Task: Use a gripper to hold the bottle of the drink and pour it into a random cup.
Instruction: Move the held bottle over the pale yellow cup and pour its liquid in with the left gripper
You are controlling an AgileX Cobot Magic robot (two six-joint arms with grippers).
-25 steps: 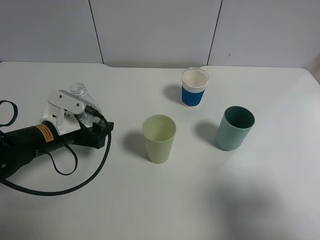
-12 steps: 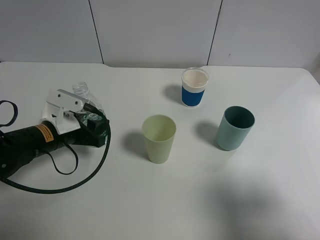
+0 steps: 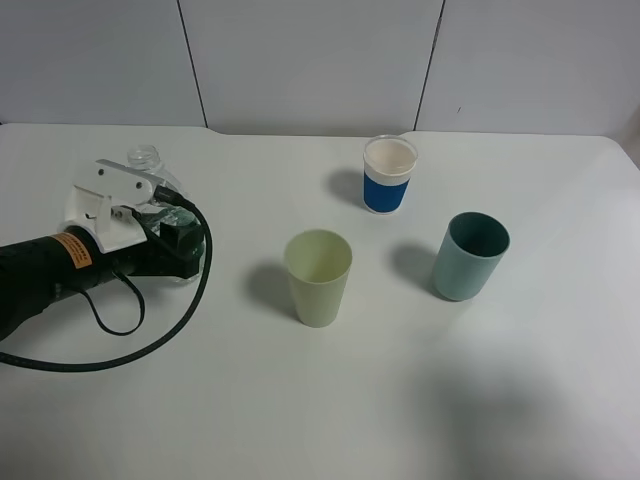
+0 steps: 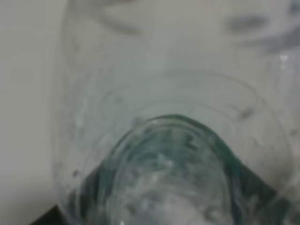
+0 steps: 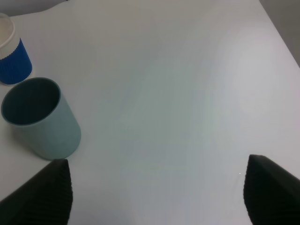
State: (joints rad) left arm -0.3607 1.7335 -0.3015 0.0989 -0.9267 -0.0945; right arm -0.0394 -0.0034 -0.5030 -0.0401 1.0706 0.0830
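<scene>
The small clear bottle of the drink [image 3: 147,160], capless and with a dark green label, is held at the left of the table. My left gripper [image 3: 138,205], with its white jaw piece, is shut on the bottle's body. The bottle [image 4: 173,154] fills the left wrist view, clear plastic and green label close up, so the jaws are hidden there. The pale yellow-green cup [image 3: 318,276] stands upright mid-table, well to the right of the bottle. My right gripper [image 5: 157,192] is open over bare table with nothing between its dark fingertips; it is outside the exterior view.
A white cup with a blue band [image 3: 389,175] stands at the back centre. A teal tumbler [image 3: 470,255] stands to the right and also shows in the right wrist view [image 5: 40,119]. A black cable [image 3: 150,330] loops above the table by the left arm.
The left gripper closed on the bottle, then moved left and slightly back with it. The cups have not moved.
</scene>
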